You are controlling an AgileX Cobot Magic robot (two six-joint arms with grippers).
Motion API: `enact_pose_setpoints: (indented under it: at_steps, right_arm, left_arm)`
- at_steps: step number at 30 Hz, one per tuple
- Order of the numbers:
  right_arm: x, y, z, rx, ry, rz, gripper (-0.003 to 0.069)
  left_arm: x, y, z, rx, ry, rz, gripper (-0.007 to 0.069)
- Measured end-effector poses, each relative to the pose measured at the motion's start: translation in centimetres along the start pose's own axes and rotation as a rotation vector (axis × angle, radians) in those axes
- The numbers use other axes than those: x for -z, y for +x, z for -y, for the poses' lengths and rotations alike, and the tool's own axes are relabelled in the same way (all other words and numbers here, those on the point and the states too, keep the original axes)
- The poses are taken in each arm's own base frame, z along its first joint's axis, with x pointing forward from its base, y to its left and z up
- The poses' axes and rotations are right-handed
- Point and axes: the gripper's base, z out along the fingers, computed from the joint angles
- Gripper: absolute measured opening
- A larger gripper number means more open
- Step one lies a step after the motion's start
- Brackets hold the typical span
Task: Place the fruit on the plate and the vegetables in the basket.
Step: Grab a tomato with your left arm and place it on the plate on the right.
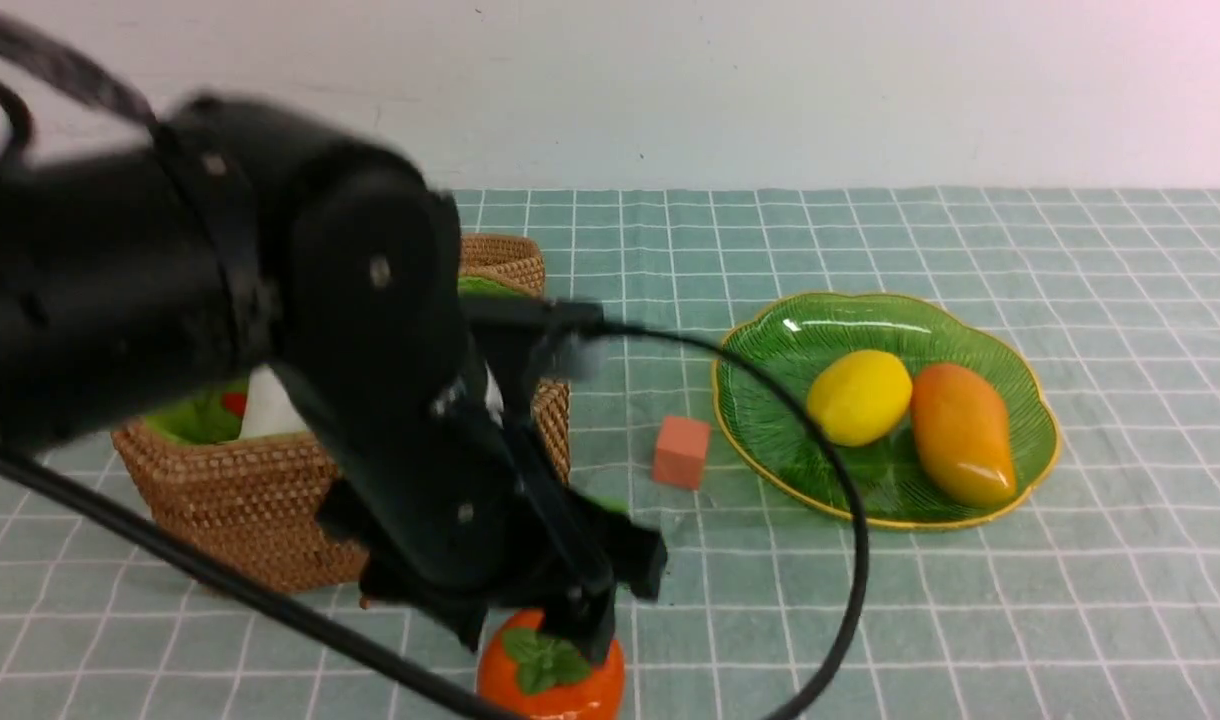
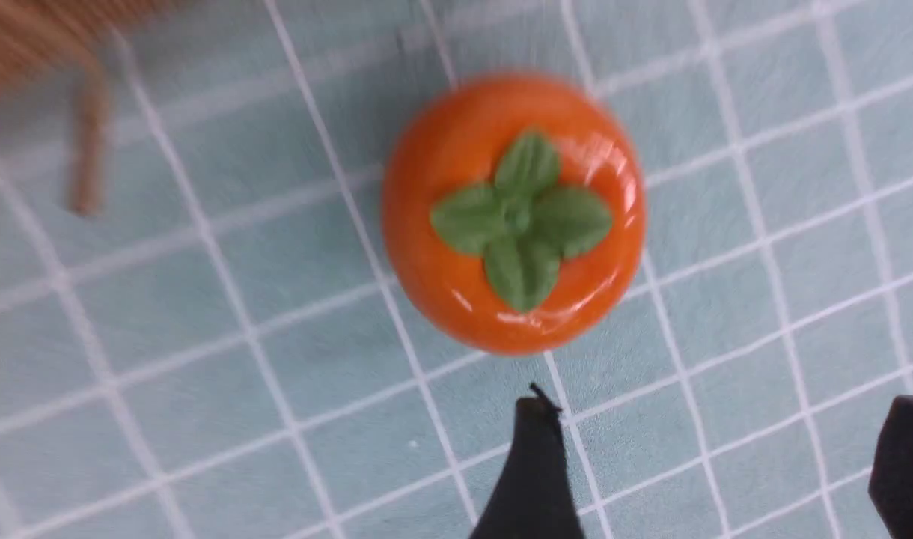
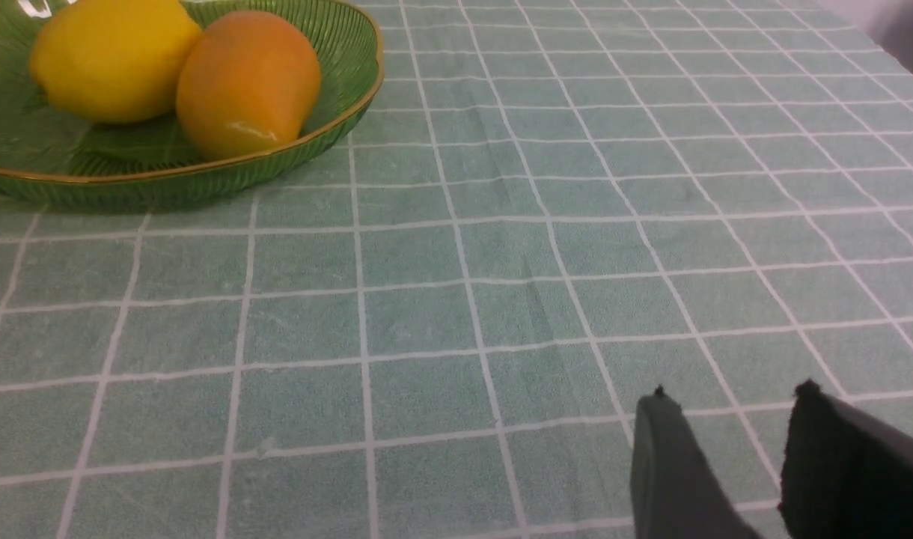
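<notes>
At far left the basket point(image 1: 260, 500) sits on the checked worktop point(image 1: 970, 620), its green lining showing and a white radish point(image 1: 268, 408) inside with a bit of red beside it. The blurred left arm crosses in front of it, and the left end effector point(image 1: 535, 640) hangs low over the orange fruit point(image 1: 550, 675) near the front edge; in the left wrist view its fingers point(image 2: 531, 471) stand wide apart with nothing between them, the fruit point(image 2: 513, 213) lying clear of the tips. A salmon cube point(image 1: 681, 452) rests between basket and plate point(image 1: 770, 340). On the plate lie the lemon point(image 1: 859, 397) and mango point(image 1: 962, 433), touching. The right end effector point(image 3: 733, 464) hovers partly open and empty over bare cloth.
</notes>
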Motion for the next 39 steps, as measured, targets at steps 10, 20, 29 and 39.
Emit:
enact_pose_setpoints:
  at_steps: [10,20,29,39]
  right_arm:
    - [0.0,0.0,0.0,0.000,0.000,0.000,0.0240]
    - [0.0,0.0,0.0,0.000,0.000,0.000,0.0240]
    - [0.0,0.0,0.0,0.000,0.000,0.000,0.0240]
    - [0.0,0.0,0.0,0.000,0.000,0.000,0.0240]
  left_arm:
    - [-5.1,-1.4,-5.0,0.162,0.009,-0.044,0.0549]
    - [-8.3,-3.1,-7.2,0.284,0.122,-0.084,0.0551]
    - [-9.4,-3.4,-6.7,0.338,0.193,-0.110,0.0535]
    - [-8.7,-3.3,-6.5,0.326,0.201,-0.111,0.0453]
